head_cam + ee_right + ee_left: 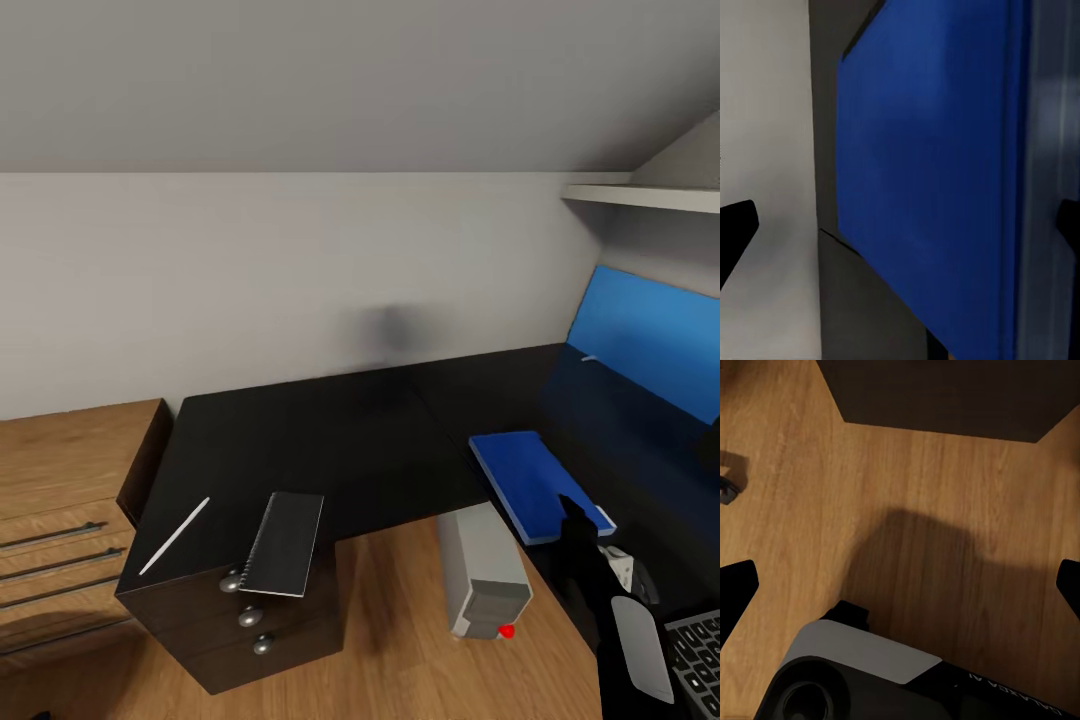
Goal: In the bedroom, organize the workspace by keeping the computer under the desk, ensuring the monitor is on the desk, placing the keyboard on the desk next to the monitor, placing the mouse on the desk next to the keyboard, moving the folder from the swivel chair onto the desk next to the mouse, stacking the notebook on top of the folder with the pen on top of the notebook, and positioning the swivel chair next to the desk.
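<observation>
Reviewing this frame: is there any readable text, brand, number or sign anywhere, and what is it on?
Left arm housing: white lettering at the frame's edge, upside down and cut off; it seems to start "GALAXEA", but cannot be read with certainty.
Keyboard: key legends too small to read.
Computer: a red mark, no legible text.
Folder, notebook: no text visible.

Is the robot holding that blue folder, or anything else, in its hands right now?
No, nothing is held. The right gripper hovers open over the flat bright blue folder lying on the glossy black desk, fingers spread wide. The left gripper is open above wooden floor.
</observation>
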Robot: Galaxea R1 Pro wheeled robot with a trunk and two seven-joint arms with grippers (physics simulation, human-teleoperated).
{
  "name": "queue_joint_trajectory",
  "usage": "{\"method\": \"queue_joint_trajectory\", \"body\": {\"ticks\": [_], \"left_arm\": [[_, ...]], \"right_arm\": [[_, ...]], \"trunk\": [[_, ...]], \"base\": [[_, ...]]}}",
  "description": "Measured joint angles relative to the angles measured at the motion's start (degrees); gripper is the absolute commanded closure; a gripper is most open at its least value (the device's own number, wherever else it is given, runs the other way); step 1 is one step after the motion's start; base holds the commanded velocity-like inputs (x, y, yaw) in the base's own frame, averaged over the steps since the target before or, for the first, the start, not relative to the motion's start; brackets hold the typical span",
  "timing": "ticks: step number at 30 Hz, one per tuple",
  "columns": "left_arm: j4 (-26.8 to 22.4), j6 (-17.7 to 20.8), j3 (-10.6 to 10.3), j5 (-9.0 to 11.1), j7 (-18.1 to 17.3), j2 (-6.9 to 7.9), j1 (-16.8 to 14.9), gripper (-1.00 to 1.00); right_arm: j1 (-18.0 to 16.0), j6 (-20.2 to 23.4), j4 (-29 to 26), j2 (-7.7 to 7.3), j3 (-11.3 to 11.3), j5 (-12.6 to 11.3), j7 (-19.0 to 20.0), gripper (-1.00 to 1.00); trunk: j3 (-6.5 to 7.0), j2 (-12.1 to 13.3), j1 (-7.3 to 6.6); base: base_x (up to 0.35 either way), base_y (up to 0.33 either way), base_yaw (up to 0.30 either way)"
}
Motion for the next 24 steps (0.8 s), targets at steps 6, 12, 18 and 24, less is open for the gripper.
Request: {"method": "queue_joint_trajectory", "body": {"ticks": [6, 12, 18, 24], "left_arm": [[0.0, 0.0, 0.0, 0.0, 0.0, 0.00, 0.0, -1.00], [0.0, 0.0, -0.1, 0.0, 0.0, 0.00, 0.0, -1.00], [0.0, 0.0, -0.1, 0.0, 0.1, 0.00, 0.0, -1.00], [0.0, 0.0, -0.1, 0.0, 0.1, 0.00, 0.0, -1.00]], "right_arm": [[0.0, 0.0, 0.0, -0.04, 0.0, 0.0, 0.0, -1.00], [0.0, 0.0, -0.1, 0.02, 0.0, 0.0, 0.0, -1.00], [0.0, 0.0, -0.1, 0.04, 0.0, 0.0, 0.1, -1.00], [0.0, 0.0, -0.1, 0.05, 0.0, -0.1, 0.1, -1.00]], "trunk": [[1.07, 2.4, -1.31], [2.15, 4.8, -2.63], [3.23, 7.2, -3.95], [4.31, 9.6, -5.27]], "base": [[0.000, 0.000, 0.000], [0.000, 0.000, 0.000], [0.000, 0.000, 0.000], [0.000, 0.000, 0.000]]}}
